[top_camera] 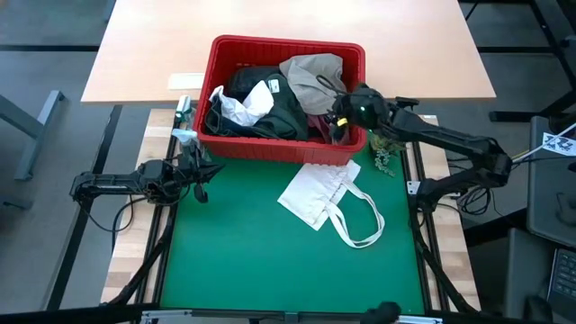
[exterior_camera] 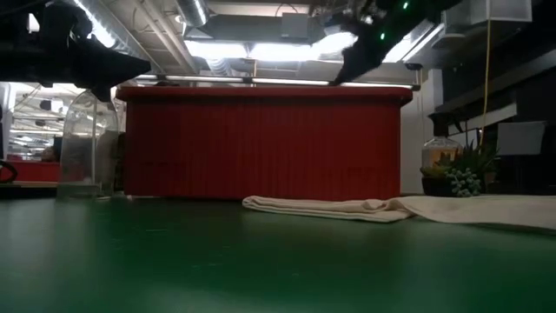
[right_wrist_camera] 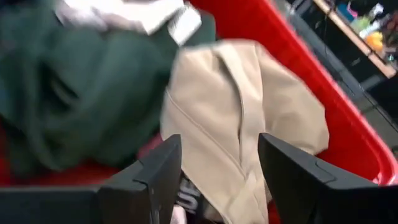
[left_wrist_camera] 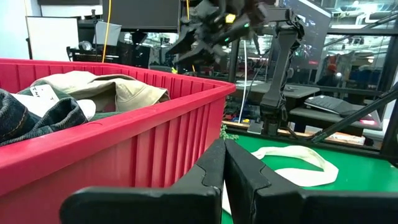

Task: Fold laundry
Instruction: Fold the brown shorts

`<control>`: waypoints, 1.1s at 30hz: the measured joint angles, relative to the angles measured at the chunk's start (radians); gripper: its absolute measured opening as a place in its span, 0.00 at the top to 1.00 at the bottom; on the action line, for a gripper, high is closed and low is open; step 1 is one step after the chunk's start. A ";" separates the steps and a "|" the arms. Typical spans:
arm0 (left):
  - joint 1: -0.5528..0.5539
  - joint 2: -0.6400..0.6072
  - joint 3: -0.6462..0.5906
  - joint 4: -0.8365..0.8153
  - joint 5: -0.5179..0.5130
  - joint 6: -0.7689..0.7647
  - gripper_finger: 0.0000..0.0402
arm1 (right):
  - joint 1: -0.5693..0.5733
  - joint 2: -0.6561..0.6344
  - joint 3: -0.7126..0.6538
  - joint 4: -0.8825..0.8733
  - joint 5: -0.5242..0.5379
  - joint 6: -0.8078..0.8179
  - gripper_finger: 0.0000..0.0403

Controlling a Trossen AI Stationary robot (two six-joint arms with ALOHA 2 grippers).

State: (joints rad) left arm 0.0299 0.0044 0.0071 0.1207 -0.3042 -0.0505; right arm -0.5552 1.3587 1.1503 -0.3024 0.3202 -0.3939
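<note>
Fingers of your right gripper (right_wrist_camera: 217, 168) are spreading wide over the tan top (right_wrist_camera: 249, 112) in the basket (top_camera: 225, 144); pinch one thick fold. Your left gripper (left_wrist_camera: 225, 163) is waiting shut beside the basket.

A: What's past the left gripper (left_wrist_camera: 224, 163)?
B: Its fingers are pressed together. The red basket (left_wrist_camera: 155, 134) fills nine o'clock, a tan top (left_wrist_camera: 106, 88) inside.
A: And at three?
B: A white bag strap (left_wrist_camera: 298, 165) on green.
</note>
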 joint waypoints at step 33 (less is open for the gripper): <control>0.000 0.000 0.000 0.000 0.003 0.000 0.99 | -0.093 0.203 0.001 -0.057 0.111 -0.190 0.47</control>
State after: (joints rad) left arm 0.0303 0.0044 0.0074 0.1207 -0.3012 -0.0502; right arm -0.6485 1.5615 1.1511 -0.3596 0.4315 -0.5838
